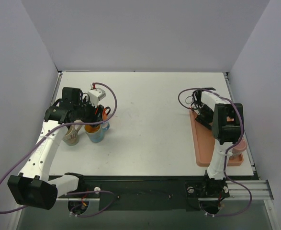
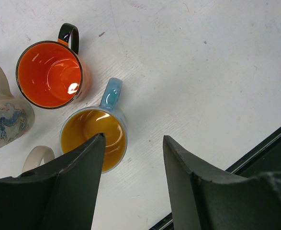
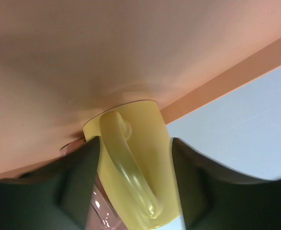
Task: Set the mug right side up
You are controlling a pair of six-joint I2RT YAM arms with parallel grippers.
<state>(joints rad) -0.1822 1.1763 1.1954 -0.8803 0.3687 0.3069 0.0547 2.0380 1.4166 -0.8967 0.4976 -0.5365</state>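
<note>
Pinches with the right gripper (image 3: 133, 148) on both sides of the yellow mug (image 3: 145, 124), handle toward the wrist camera, far end against the tray (image 3: 106, 48) near its edge by the table (image 3: 236, 124). Holds the left gripper (image 2: 133, 143) part open over a blue mug (image 2: 90, 132) beside an orange mug (image 2: 49, 74), both mouth up. Seemingly grasped, not yet turned; cannot tell which end faces down. Left: upend, set down, release.
</note>
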